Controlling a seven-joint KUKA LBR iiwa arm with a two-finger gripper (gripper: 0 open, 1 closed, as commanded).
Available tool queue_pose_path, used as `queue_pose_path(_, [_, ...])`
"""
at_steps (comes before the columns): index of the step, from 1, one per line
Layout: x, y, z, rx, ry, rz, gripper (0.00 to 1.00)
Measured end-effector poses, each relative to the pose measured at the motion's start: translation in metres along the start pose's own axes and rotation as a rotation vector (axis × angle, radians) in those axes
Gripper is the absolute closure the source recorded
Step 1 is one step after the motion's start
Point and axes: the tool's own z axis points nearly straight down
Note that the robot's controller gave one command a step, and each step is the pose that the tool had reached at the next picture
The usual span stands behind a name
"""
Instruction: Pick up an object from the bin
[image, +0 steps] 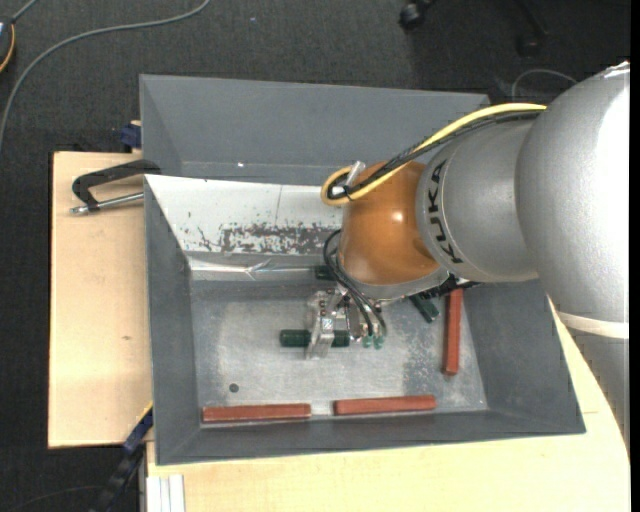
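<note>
Fingers (322, 336) sit low over a dark green bar (294, 340) at the middle of the bin (166, 330); whether they are open or closed cannot be determined. An off-centre hold may let the bar pivot and drop.

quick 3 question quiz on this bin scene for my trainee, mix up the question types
1. How many red-brown sticks lie in the bin?
2. True or false: the gripper is over the bin's near left corner.
3. What lies nearest the gripper? A: a dark green piece. B: a yellow ball. C: a blue cup.

Key: 1, three: two along the near wall, one at the right. 2, false: it is about the middle of the floor. 3, A.
</note>
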Motion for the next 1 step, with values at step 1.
queue_pose_path(1, [0.0549,-0.0482,-0.1988,0.003,-0.013,-0.273,1.00])
